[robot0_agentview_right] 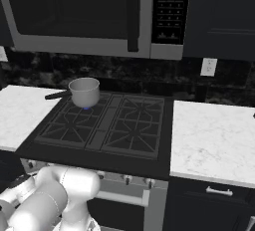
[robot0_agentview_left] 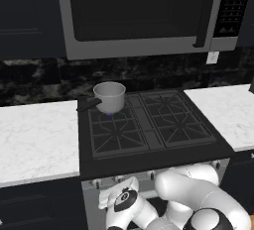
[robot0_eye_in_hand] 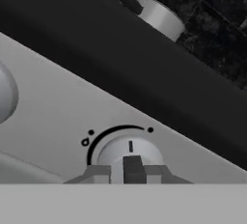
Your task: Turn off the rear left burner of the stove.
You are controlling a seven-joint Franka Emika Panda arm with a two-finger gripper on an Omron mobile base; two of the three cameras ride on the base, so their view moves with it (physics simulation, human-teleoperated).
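Silver round knob (robot0_eye_in_hand: 129,153) on black four-burner stove's (robot0_agentview_left: 149,125) front: directly ahead of claw (robot0_eye_in_hand: 126,172), whose grip state cannot be told. Lit rear left burner (robot0_agentview_left: 108,113), under grey saucepan (robot0_agentview_left: 109,96), beyond and above claw. Risk: fingers slipping off knob, flame remains.

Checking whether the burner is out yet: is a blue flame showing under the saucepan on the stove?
Yes, a small blue flame glows beneath the saucepan on the rear left burner.

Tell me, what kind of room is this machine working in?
A kitchen, rendered rather than real: a black gas stove with a saucepan on it, a microwave above, and marble counters either side.
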